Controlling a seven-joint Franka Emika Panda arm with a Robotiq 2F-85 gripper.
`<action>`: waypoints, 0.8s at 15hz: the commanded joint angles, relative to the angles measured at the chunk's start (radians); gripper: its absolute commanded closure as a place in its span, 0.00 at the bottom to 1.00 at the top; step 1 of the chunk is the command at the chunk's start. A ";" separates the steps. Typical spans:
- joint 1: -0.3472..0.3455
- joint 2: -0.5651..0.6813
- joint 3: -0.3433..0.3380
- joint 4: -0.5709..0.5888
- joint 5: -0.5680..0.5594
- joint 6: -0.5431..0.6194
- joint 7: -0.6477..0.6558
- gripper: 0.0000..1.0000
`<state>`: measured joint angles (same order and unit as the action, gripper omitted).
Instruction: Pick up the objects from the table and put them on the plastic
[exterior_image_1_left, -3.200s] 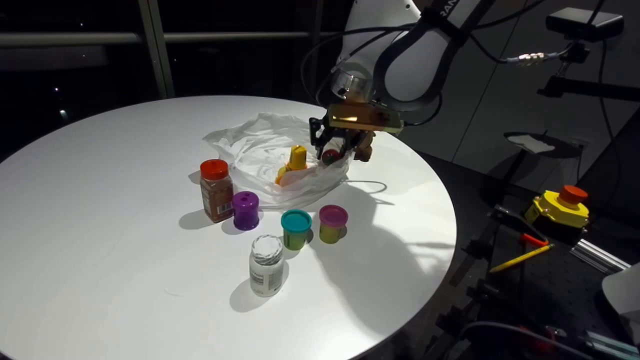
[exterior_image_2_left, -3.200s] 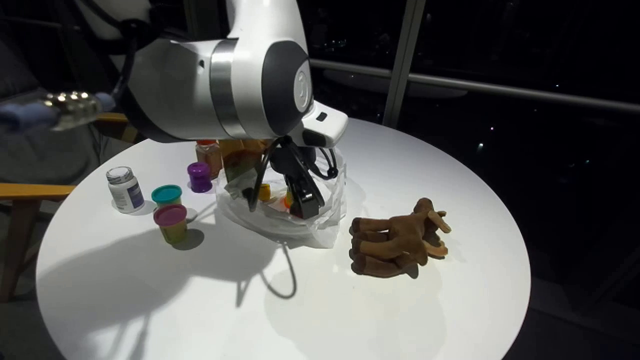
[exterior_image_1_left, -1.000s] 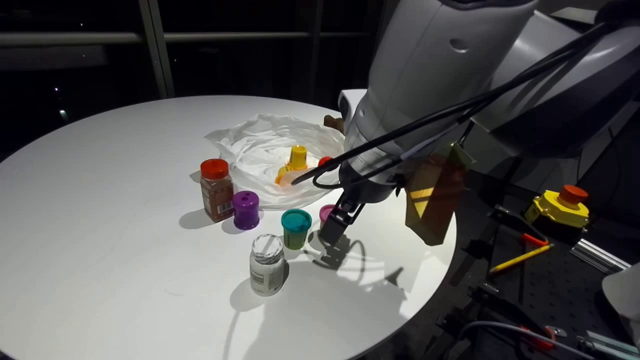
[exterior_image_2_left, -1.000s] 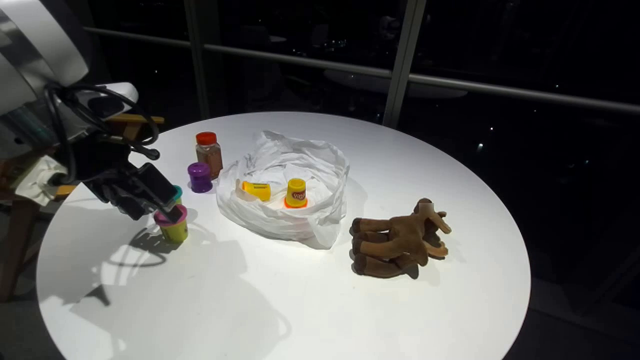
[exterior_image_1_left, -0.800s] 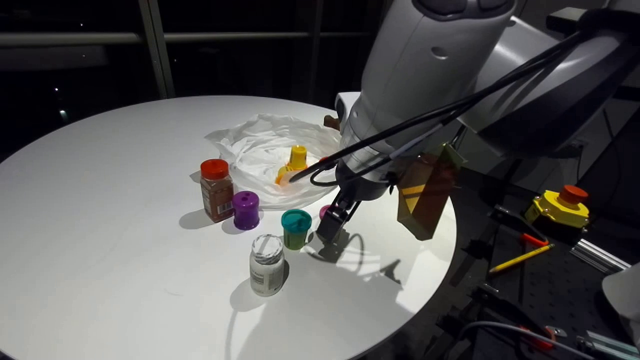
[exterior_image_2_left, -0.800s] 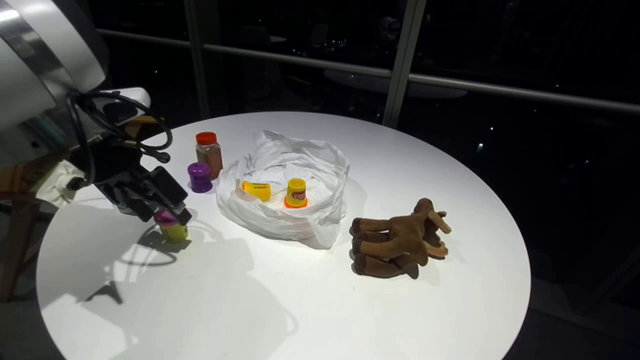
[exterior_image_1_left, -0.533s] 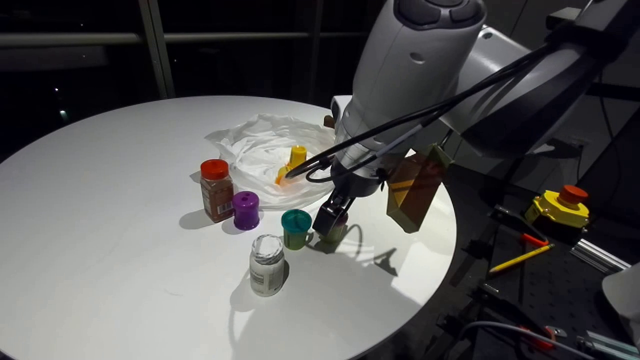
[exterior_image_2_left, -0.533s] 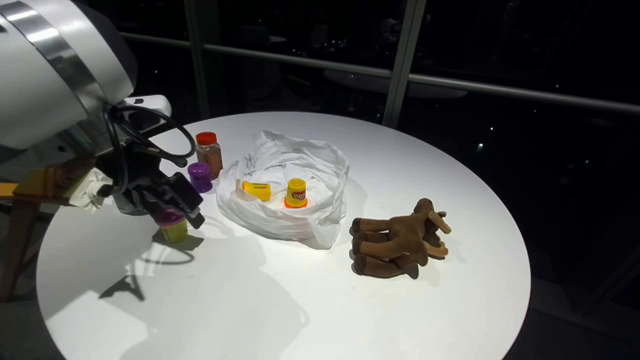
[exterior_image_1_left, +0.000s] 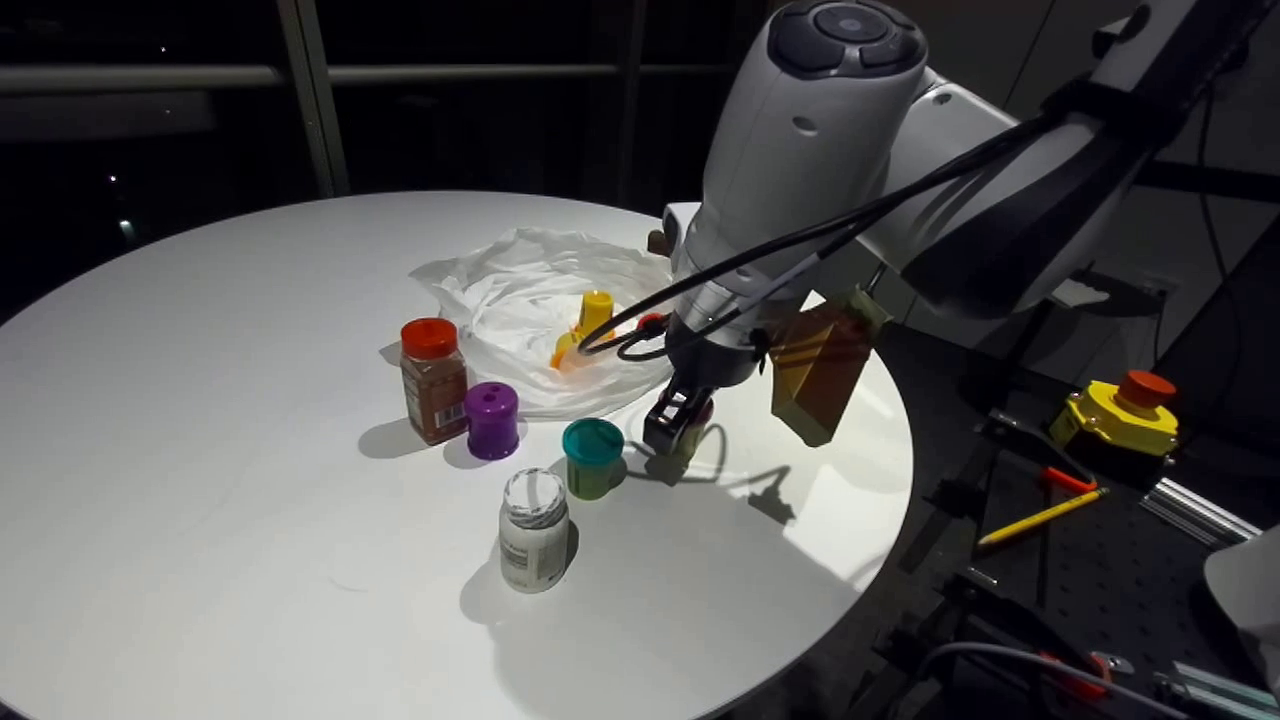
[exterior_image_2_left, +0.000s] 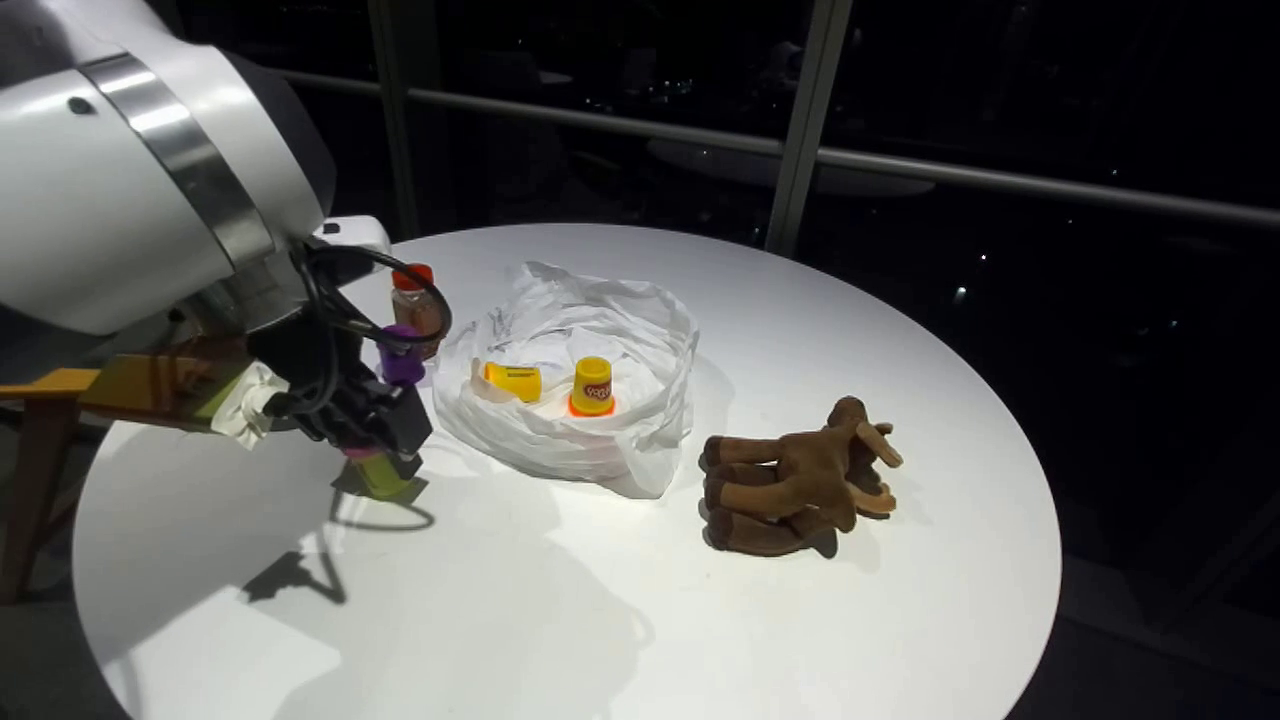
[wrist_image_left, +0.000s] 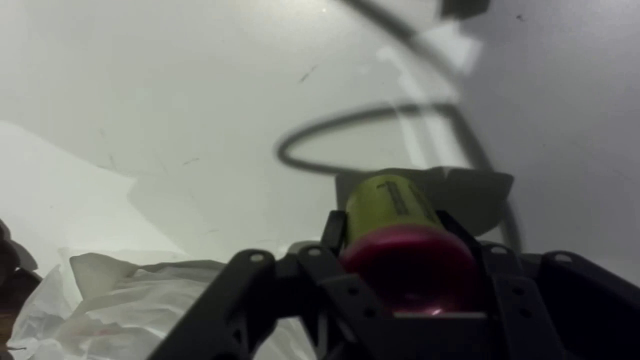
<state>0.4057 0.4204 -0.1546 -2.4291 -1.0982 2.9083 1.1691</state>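
My gripper (wrist_image_left: 392, 220) is shut on the yellow-green cup (wrist_image_left: 385, 205) with the pink lid, one finger on either side. That cup (exterior_image_2_left: 383, 478) leans; whether its base touches the table I cannot tell. Standing on the table are a teal-lidded green cup (exterior_image_1_left: 592, 460), a white-lidded bottle (exterior_image_1_left: 533, 530), a purple cup (exterior_image_1_left: 492, 420) and a brown jar (exterior_image_1_left: 433, 385) with a red lid. The crumpled white plastic (exterior_image_2_left: 560, 450) holds two yellow cups, one upright (exterior_image_2_left: 592, 385) and one lying (exterior_image_2_left: 513, 382). A red piece (exterior_image_1_left: 651, 322) shows there too. A brown plush toy (exterior_image_2_left: 800, 480) lies beside it.
The round white table (exterior_image_1_left: 250, 560) has its edge close to the arm's side. The teal-lidded cup is the nearest neighbour of my gripper. A dark cable loop (exterior_image_2_left: 420, 290) hangs from the wrist over the purple cup in an exterior view.
From over the plastic, my gripper has come across to the pink-lidded cup and closed on it. The cup has tilted and shifted slightly toward the plastic. The other objects stand as before.
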 joint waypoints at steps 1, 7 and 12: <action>-0.029 -0.133 0.033 -0.055 0.091 -0.069 -0.086 0.83; -0.084 -0.239 0.062 0.049 0.416 -0.196 -0.267 0.81; -0.162 -0.101 0.092 0.265 0.669 -0.196 -0.352 0.81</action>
<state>0.2995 0.2159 -0.1070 -2.2996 -0.5441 2.7241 0.8652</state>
